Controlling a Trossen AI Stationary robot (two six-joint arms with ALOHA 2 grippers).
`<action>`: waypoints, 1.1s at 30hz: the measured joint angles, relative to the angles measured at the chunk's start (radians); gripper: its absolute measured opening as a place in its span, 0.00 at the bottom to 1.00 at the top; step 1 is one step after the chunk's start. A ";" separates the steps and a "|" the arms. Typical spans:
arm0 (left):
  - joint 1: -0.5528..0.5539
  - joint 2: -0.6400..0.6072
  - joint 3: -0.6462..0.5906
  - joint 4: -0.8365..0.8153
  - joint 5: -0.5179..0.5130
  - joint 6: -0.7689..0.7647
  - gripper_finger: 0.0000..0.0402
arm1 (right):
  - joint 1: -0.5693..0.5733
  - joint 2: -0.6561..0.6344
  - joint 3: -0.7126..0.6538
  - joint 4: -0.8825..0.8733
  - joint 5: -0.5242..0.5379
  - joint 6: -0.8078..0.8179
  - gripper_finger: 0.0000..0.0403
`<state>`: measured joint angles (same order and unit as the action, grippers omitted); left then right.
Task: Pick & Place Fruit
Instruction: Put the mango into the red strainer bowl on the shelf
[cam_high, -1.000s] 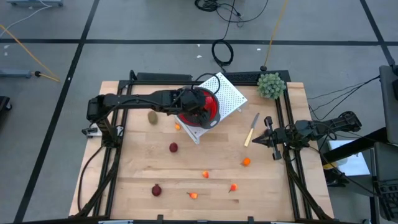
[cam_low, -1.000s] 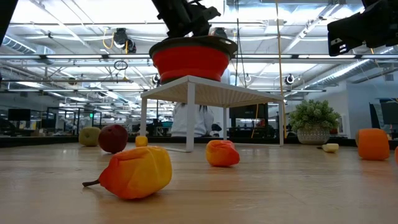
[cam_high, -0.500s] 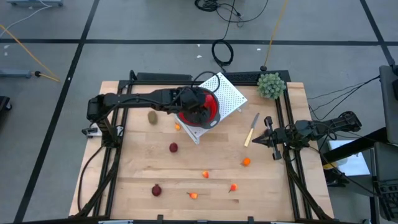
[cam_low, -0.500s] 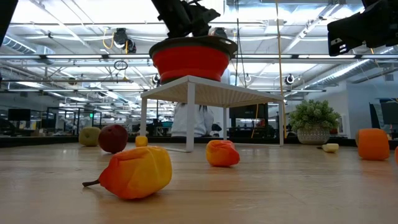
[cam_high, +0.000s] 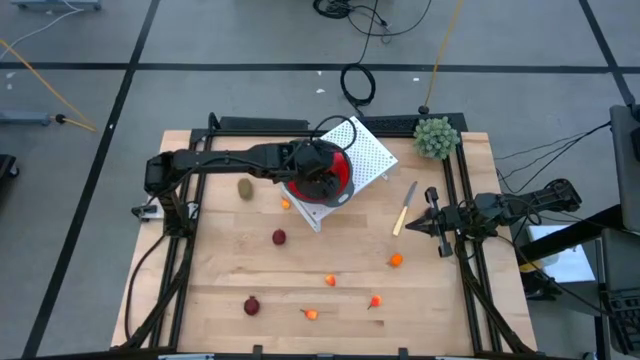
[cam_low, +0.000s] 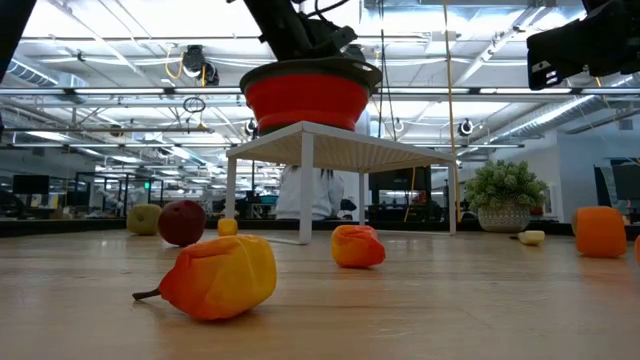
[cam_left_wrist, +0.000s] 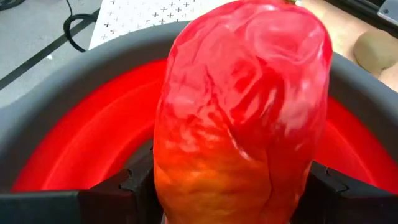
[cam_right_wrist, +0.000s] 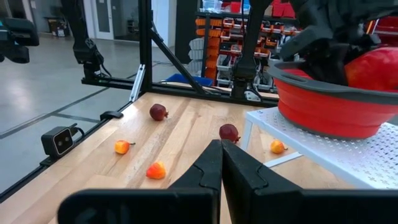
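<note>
Over the red bowl (cam_high: 338, 172) on its white stand, the left claw (cam_left_wrist: 239, 193) pinches the long red-and-yellow fruit (cam_left_wrist: 242, 106); the right claw (cam_right_wrist: 221, 165) waits pressed together at the bench (cam_high: 220, 260) edge.

A red collapsible bowl with a grey rim (cam_low: 308, 95) stands on a small white perforated stand (cam_low: 340, 150) on the wooden bench (cam_low: 420, 310). A dark arm (cam_low: 290, 28) reaches into the bowl from above. Nearest lies a yellow-orange toy pear (cam_low: 218, 277); behind it a small orange-red fruit (cam_low: 358, 246), a dark red ball (cam_low: 181, 222), and a green bushy plant (cam_low: 505, 190).
</note>
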<state>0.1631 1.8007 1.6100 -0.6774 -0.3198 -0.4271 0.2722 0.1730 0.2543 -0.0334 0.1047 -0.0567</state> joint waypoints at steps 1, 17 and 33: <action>0.000 0.000 0.000 0.004 0.000 0.000 0.62 | 0.000 0.000 0.000 -0.001 0.000 0.005 0.00; 0.000 0.000 0.000 -0.009 0.008 0.040 0.62 | 0.000 0.000 0.000 -0.001 0.000 0.019 0.00; 0.000 0.000 0.000 -0.009 0.059 0.039 0.68 | 0.000 0.000 0.000 -0.001 0.000 0.019 0.00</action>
<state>0.1631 1.8008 1.6100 -0.6863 -0.2610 -0.3878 0.2720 0.1730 0.2543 -0.0341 0.1043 -0.0376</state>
